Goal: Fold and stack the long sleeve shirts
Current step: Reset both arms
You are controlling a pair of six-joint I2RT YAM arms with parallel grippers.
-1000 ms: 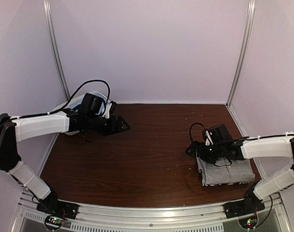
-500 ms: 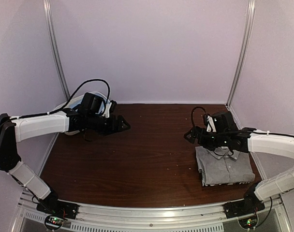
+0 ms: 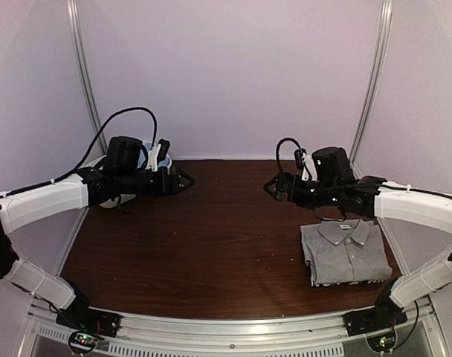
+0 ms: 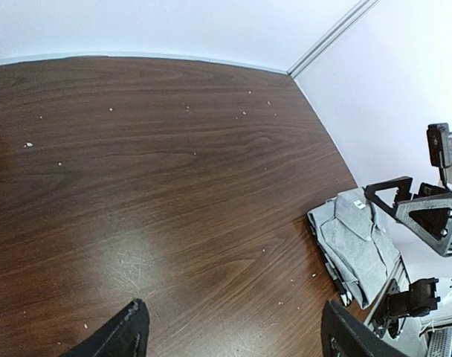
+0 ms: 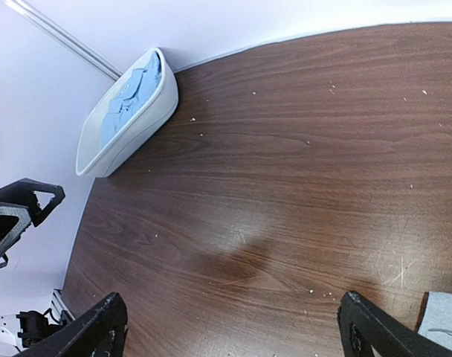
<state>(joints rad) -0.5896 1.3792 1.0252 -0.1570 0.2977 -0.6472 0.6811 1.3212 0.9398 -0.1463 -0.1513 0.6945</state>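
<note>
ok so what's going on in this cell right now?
Neither arm is handling anything: the left gripper and right gripper both hover open above the table. A grey shirt lies folded at the near right. A light blue shirt sits in the white tub at the far left corner.

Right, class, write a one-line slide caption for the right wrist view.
Open right gripper above the wooden table, light blue shirt in the white tub at the far edge.

The top camera looks down from behind; both wrist cameras face inward across the shared table [image 3: 211,245].
</note>
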